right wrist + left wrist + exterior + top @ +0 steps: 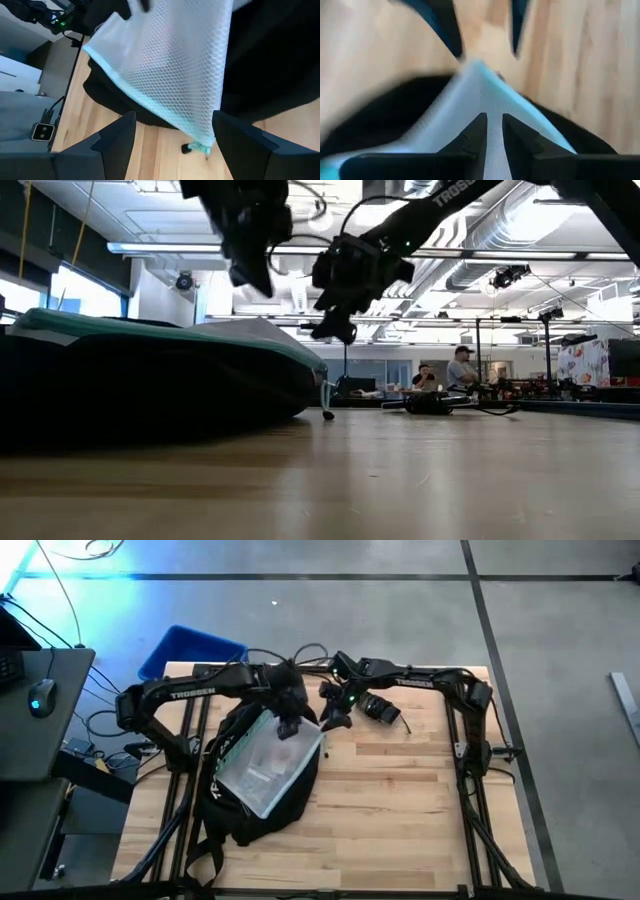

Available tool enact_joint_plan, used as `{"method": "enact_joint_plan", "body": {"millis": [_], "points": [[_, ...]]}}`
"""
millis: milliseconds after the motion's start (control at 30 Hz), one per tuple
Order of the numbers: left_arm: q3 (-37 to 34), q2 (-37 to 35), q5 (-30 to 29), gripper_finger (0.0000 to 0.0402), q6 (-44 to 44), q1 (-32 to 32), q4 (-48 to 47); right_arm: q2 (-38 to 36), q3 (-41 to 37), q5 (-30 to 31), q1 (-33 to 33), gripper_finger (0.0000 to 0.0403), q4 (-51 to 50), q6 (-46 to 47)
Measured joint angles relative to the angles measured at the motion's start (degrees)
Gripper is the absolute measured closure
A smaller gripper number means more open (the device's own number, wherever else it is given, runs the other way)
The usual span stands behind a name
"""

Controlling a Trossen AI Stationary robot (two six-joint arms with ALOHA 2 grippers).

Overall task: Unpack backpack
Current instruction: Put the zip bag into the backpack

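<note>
Where the high view blurs, the left wrist view shows the left gripper (493, 135) hovering above a white mesh pouch (480, 95).

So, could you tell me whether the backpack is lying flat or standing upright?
Lying flat: the backpack sprawls across the table, a white mesh pouch resting on top.

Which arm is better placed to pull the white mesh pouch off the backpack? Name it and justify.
Left, probably. The left gripper hangs right over the white mesh pouch on the backpack, fingers nearly closed above it. The right gripper, open, hovers at the bag's edge by the pouch's corner.
</note>
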Motion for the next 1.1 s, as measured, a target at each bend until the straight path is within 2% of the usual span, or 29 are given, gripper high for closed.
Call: {"method": "enact_joint_plan", "body": {"millis": [100, 233, 400, 533, 633, 700, 800, 833, 933, 1100], "points": [[0.59, 0.37, -0.97, 0.0335, 2.08, 1.71, 2.92, -1.49, 0.08, 2.34, -0.64, 0.0155, -1.89, -1.33], [0.55, 3.49, 1.43, 0.0287, 2.02, 5.44, 1.84, -2.55, 0.08, 2.34, -1.42, 0.0155, -4.19, -1.3], [0.59, 7.94, 9.9, 0.0226, 5.92, 8.75, -0.39, -2.59, 0.02, 2.3, -1.16, 0.0155, -7.82, -1.98], [0.59, 11.74, 14.15, 0.0207, 9.66, 9.64, -4.23, -2.56, -0.38, 2.44, -0.43, 0.0156, -8.93, -2.12], [0.61, 13.26, 14.09, 0.0233, 11.86, 9.22, -7.77, -2.54, -0.38, 5.38, 0.39, 0.0156, -6.96, -0.89], [0.59, 13.38, 13.97, 0.0278, 12.52, 8.62, -10.01, -2.54, -0.38, 9.86, 1.05, 0.0156, -4.39, 1.34], [0.59, 12.15, 12.88, 0.037, 12.51, 7.69, -12.75, -2.45, -0.38, 16.79, 1.84, 0.0156, 0.93, 6.43], [0.58, 11.54, 11.81, 0.0384, 12.33, 7.25, -13.54, -2.35, -0.38, 18.57, 2.04, 0.0156, 3.08, 8.07], [0.56, 9.03, 9.16, 0.039, 12.43, 5.37, -15.18, -1.7, -0.37, 21.8, 2.67, 0.0156, 9.07, 13.2], [0.59, 4.07, 9.43, 0.0399, 11.92, 2.39, -19.74, 1.2, -0.33, 22.95, 3.22, 0.0156, 16.33, 20.6]]}}
